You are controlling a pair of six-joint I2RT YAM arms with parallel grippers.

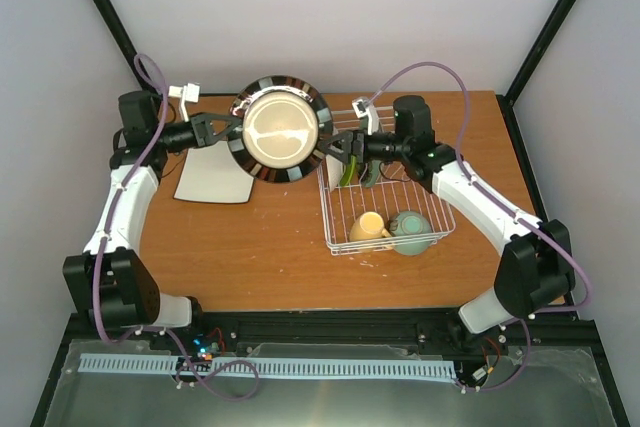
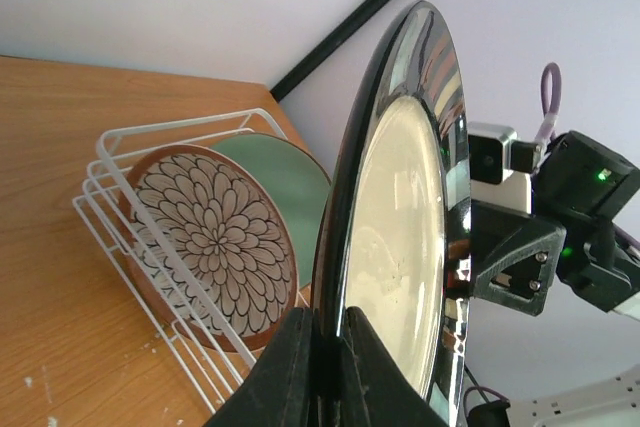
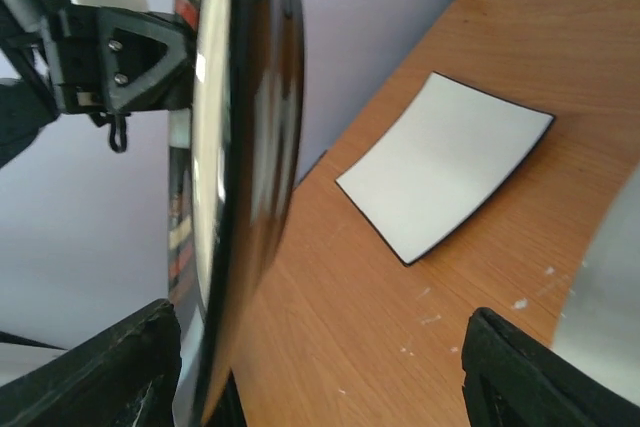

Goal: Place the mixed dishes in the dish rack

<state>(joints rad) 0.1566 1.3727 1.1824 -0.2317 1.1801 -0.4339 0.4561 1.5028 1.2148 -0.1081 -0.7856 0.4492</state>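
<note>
The dark-rimmed cream-centred plate (image 1: 280, 127) hangs on edge in the air left of the dish rack (image 1: 437, 209). My left gripper (image 1: 228, 129) is shut on its left rim, fingers pinching the edge in the left wrist view (image 2: 335, 322). My right gripper (image 1: 335, 152) is open at the plate's right rim; in the right wrist view (image 3: 320, 377) the rim (image 3: 230, 147) stands between the jaws, close to one finger. The yellow mug (image 1: 368, 227) and mint bowl (image 1: 410, 230) lie in the rack's near end. Two plates, flower-patterned (image 2: 215, 247) and pale green (image 2: 290, 182), stand in the rack. The white square plate (image 1: 215, 172) lies on the table.
The rack's white wires (image 2: 150, 207) rise just beside the held plate. The square plate (image 3: 450, 172) lies below and to the left of it. Black frame posts (image 1: 110, 17) and pale walls close in the table's back and sides.
</note>
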